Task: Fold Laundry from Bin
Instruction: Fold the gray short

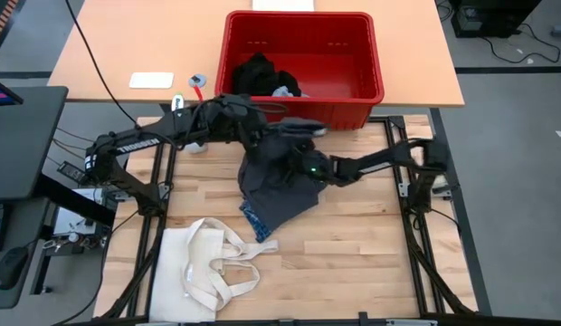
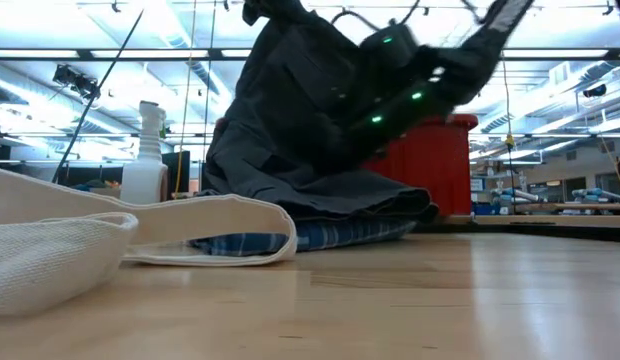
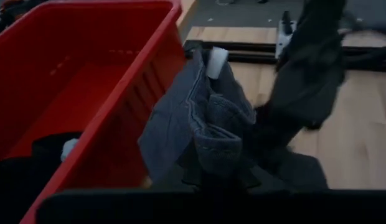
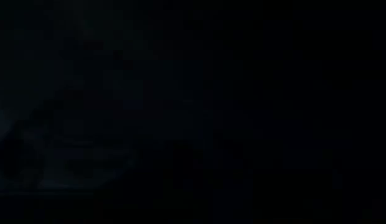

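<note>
A dark grey garment [image 1: 279,177] hangs from my left gripper [image 1: 255,122], which is shut on it just in front of the red bin [image 1: 303,16]. The garment's lower part [image 2: 320,195] rests on a blue plaid shirt [image 2: 330,236] lying flat on the table. My right arm [image 1: 362,166] reaches in from the table's right, and its gripper is buried in the same garment; the right wrist view is dark. A black piece [image 1: 255,74] and a small light piece [image 1: 285,91] lie in the bin. My left gripper holds the dark grey garment by a bunched upper part [image 3: 213,118], several folds gathered together. The cloth itself hides the fingers. It comes in from the table's left, slanting downward. The garment hangs below the hold, its lower part on the table.
A cream tote bag [image 1: 213,264] with long handles lies at the near left. A white spray bottle [image 2: 150,150] and a white card [image 1: 151,80] are at the far left beside the bin. Bare wood lies at the near right [image 1: 353,263].
</note>
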Motion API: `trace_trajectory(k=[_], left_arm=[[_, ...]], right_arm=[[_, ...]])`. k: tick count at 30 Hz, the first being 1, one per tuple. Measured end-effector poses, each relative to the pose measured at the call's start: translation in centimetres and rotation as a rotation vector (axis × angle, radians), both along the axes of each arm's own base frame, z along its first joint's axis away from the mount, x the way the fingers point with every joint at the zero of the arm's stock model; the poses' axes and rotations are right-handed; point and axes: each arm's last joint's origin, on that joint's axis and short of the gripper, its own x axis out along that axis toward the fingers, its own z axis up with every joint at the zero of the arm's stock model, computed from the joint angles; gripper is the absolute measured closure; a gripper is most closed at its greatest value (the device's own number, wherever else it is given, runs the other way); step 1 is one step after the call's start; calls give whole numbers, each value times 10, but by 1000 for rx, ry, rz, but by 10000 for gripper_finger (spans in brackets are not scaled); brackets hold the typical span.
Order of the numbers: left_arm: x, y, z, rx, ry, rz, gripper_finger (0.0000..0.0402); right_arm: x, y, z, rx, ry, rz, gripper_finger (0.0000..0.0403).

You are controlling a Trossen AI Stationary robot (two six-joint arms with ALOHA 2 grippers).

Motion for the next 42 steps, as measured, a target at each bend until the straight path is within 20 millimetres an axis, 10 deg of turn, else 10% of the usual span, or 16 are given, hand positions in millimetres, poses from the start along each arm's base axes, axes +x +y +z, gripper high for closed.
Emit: trace_trajectory(k=[15, 28, 36, 42], left_arm=[[1, -15, -4, -31, 33, -10, 377], [-3, -29, -12, -28, 136, 9, 377], [3, -49, -6, -16, 58, -54, 377], [4, -55, -5, 8, 55, -80, 377]], right_arm=[[85, -24, -30, 10, -48, 104, 200], [45, 1, -22, 85, 404, 120, 200], [33, -30, -21, -44, -73, 22, 200], [27, -46, -21, -55, -86, -51, 200]])
